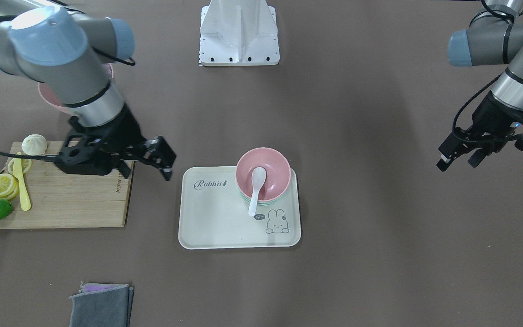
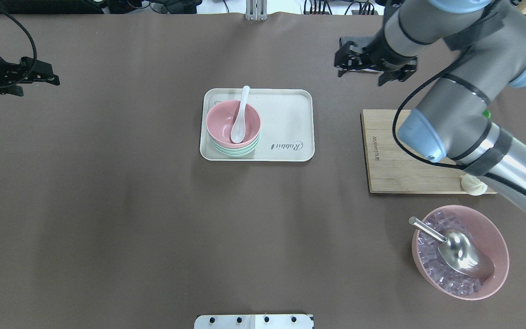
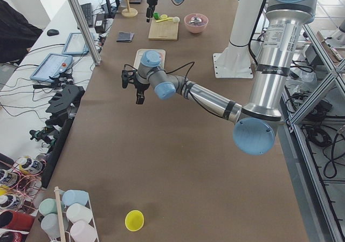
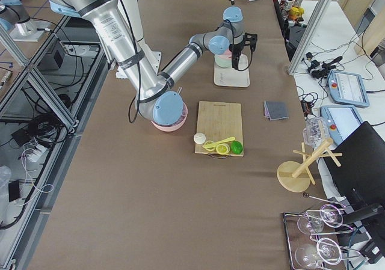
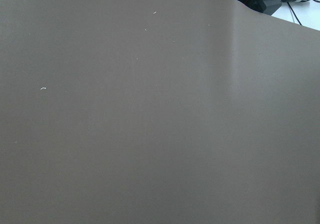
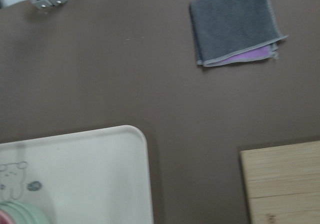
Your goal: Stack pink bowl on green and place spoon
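Rim only vis. on green bowl (image 2: 236,151)

The overhead view looks steeply down from above the table. The front-facing view looks steeply down from the table's (image 1: 379,136) opposite edge. Both centre on the tray (image 1: 216,218) and pink bowl (image 1: 273,170). The side views look along the table from each end. The wrist views sit close: the left shows bare table, the right the tray's corner, a cloth (image 6: 235,22) and a board (image 6: 285,184).
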{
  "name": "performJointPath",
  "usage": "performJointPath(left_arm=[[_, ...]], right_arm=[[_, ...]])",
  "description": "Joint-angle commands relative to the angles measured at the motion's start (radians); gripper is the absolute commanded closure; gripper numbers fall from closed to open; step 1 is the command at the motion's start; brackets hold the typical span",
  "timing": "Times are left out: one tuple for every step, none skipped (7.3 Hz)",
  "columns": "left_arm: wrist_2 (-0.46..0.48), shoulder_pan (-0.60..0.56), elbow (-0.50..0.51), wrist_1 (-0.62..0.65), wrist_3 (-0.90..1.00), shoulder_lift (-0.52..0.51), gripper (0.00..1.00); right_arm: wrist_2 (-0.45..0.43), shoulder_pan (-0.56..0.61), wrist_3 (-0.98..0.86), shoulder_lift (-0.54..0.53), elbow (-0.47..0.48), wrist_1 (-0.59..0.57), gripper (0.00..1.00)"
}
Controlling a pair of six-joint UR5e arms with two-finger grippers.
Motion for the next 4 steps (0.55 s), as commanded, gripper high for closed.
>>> performJointPath(left_arm=[[0.002,0.001,0.009,0.000,0.000,-0.003,0.02],[0.001,0.001,0.021,-0.003,0.002,0.004,0.02],[0.005,0.001,0.065,0.001,0.026,-0.006,0.02],[0.022,-0.032,0.072,0.012,0.096,0.000,0.02]], right_arm=[[0.027,0.135,-0.478,-0.129,0.014,-0.160,0.00],[0.047,0.195,-0.688,-0.178,-0.017,-0.170,0.00],[0.178,0.288,-0.815,-0.212,-0.082,-0.165,0.00],[0.252,0.368,-0.927,-0.279,-0.115,-0.161,0.00]])
